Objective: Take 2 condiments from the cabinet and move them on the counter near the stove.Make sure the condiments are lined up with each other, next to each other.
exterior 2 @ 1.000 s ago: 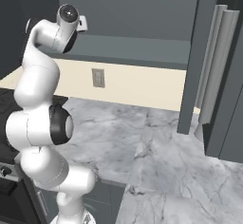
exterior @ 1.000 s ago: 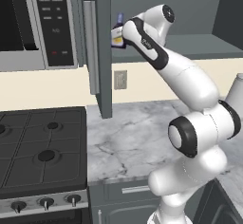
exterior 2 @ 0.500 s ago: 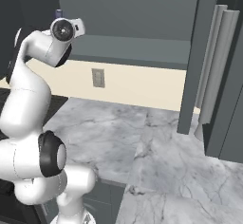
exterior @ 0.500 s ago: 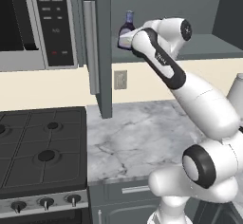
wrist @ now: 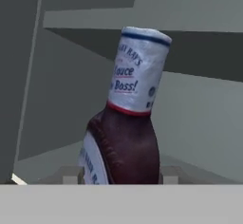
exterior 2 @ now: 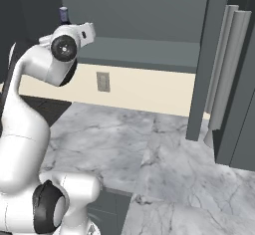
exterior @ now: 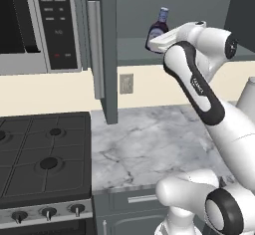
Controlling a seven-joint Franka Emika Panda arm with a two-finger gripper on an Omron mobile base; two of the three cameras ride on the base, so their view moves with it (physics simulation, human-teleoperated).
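Reaching into the cabinet (exterior: 102, 45), my gripper (wrist: 122, 173) holds the bottle (wrist: 124, 123) off the shelf (exterior: 134, 50), fingers at either side of its body, its long axis tilted.

The arm (exterior: 199, 87) is built of glossy white rounded shells joined by dark grey-black round joints. A black band with small white lettering runs along one link. Round dark caps with pale centres mark the joints (exterior 2: 63, 48).
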